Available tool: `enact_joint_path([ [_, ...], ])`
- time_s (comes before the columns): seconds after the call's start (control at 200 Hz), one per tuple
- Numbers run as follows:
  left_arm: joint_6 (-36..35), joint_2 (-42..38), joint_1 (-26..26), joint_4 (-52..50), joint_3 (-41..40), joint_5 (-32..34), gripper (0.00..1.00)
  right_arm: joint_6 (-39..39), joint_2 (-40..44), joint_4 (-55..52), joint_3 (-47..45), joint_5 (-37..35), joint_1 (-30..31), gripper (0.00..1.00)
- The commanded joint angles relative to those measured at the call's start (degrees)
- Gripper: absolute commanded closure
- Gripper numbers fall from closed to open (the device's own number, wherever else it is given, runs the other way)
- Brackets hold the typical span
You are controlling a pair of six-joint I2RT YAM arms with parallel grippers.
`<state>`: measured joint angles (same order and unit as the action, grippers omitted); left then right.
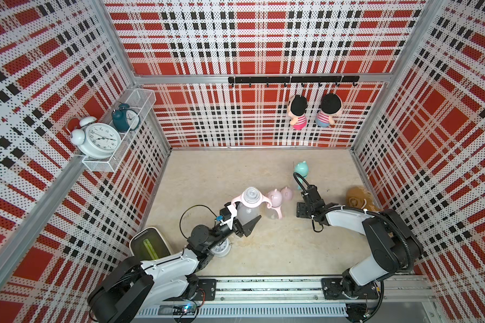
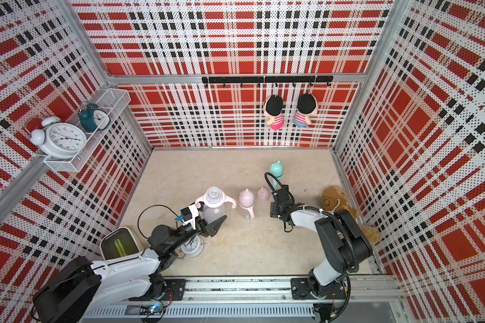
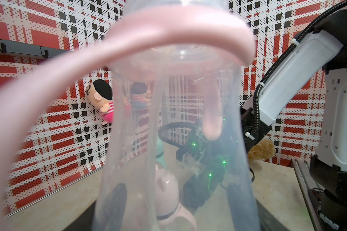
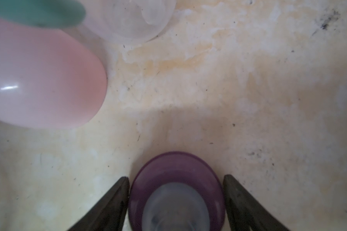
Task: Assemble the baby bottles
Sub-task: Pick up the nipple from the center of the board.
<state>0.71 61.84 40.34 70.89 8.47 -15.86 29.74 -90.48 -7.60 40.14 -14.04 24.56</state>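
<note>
Two grips: left gripper (image 1: pixel 249 216) clenched on clear plastic bottle with pink two-handled ring (image 1: pixel 247 209), above tabletop (image 1: pixel 207 173) centre; right gripper (image 4: pixel 175 178) fingers (image 4: pixel 112 196) flank purple round collar (image 4: pixel 176 168), I can't tell if clamped.

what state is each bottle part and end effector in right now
held pink bottle: upright, uncapped, gripped by left end effector
other pink bottle: standing, capped
teal bottle: standing, capped
loose pink cap: on table
purple collar: flanked by right end effector, contact unclear
</note>
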Motion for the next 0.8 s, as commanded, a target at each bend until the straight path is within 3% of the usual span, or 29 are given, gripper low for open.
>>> enact_joint_path([
  [0.0,-0.8,-0.9,0.5,0.2,1.1,1.0,1.0,1.5,1.5,-0.3,-0.6,0.8,-0.4,0.27],
  [0.301,-1.1,-0.5,0.6,-0.2,1.4,1.3,1.0,1.6,6.2,-11.2,-0.7,5.1,1.2,0.3],
  [0.581,-1.4,0.1,0.9,-0.2,1.6,1.4,1.0,1.3,6.4,-17.7,-1.2,5.7,3.8,0.16],
  [0.792,-1.6,0.8,1.3,-0.2,2.1,1.4,1.0,0.3,5.8,-16.9,-0.9,2.9,3.8,0.15],
])
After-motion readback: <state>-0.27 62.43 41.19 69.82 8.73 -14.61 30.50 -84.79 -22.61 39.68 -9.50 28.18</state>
